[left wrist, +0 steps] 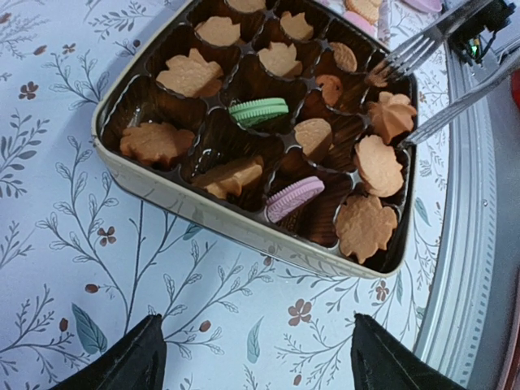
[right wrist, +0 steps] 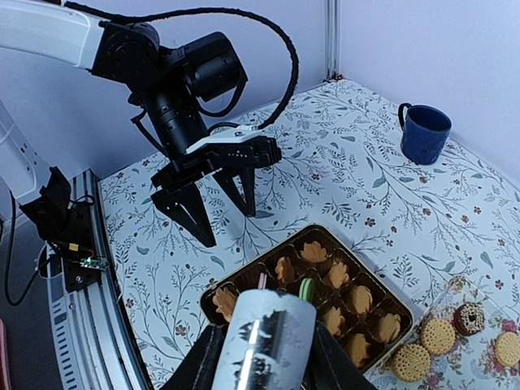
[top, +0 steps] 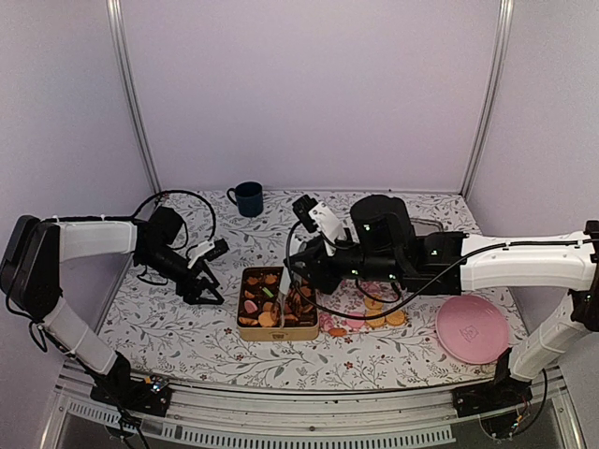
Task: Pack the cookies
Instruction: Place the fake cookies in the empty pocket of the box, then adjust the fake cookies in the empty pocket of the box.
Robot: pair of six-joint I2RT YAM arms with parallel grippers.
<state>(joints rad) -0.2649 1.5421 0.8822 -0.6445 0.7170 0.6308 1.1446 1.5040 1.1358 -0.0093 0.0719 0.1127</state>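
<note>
Left wrist, tin (left wrist: 203,213) of cookies (left wrist: 191,75), left claw (left wrist: 256,329) released, right claw (right wrist: 266,370) grasping silvery tool (right wrist: 262,325)

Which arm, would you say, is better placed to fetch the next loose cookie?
Right: the right end effector holds a metal tool over the tin, near the loose cookies; the left end effector is farther.

Your left arm (top: 94,238) reaches in low from the side, and your left pincer (top: 204,288) hangs spread wide, tips angled down. Your right arm (top: 524,262) stretches across; your right pincer (right wrist: 264,364) clasps a silvery tool (right wrist: 264,325).
</note>
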